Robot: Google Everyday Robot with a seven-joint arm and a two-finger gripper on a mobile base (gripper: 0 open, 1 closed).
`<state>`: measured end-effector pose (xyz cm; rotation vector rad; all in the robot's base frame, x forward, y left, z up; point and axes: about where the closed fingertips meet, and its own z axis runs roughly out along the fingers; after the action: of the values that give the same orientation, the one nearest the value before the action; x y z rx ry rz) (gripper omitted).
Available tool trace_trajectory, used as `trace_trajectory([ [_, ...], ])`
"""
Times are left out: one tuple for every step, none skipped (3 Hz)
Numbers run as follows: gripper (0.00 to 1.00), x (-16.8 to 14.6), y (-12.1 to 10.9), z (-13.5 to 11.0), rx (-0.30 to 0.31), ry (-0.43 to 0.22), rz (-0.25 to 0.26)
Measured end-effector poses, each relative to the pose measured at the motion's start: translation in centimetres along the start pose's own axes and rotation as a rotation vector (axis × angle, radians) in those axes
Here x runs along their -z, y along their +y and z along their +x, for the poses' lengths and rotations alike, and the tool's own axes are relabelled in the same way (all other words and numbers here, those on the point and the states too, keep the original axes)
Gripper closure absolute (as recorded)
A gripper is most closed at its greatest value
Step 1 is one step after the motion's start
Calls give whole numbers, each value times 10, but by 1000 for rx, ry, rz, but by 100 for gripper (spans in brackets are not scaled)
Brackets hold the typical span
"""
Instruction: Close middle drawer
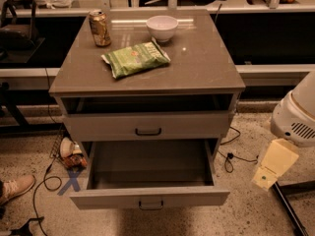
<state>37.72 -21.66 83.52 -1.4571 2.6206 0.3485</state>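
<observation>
Camera view: the grey cabinet (197, 68) stands in the middle of the frame. The middle drawer (147, 196) is pulled far out toward the camera, with its bare inside in full view and its flat front low in the picture. A small dark bar handle (150, 205) sits at the centre of that front. Above it, the upper drawer (98, 127) is pushed in, with an open dark slot between it and the cabinet top.

The gripper (268, 173) is a cream-coloured piece hanging below the white rounded arm housing (295, 117) at the right edge. It is off to the right of the middle drawer's front right corner, at about the height of the drawer's inside. It is apart from the drawer, with bare speckled floor (246, 215) between them. It touches no part of the cabinet, and I cannot tell how far open it is. Nothing can be seen in its hold.

On the cabinet top a gold-and-red drink can (100, 27) stands upright at the back left. A white bowl (162, 27) sits at the back centre. A green chip bag (136, 58) lies flat in front of them. The print on the can and the bag is too blurred to read.

On the floor to the left of the drawer are a blue taped cross (73, 180) and, at the frame edge, a tan shoe (17, 188). A black cable (230, 159) loops on the floor to the right.
</observation>
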Motion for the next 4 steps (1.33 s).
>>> trace_trajectory([
  [0,-14,-2,2,-17,9,-21],
  [0,-66,-4,4,-75,20,-79],
  [0,-128,-7,7,-152,42,-131],
  [18,-173,-10,14,-238,50,-166],
])
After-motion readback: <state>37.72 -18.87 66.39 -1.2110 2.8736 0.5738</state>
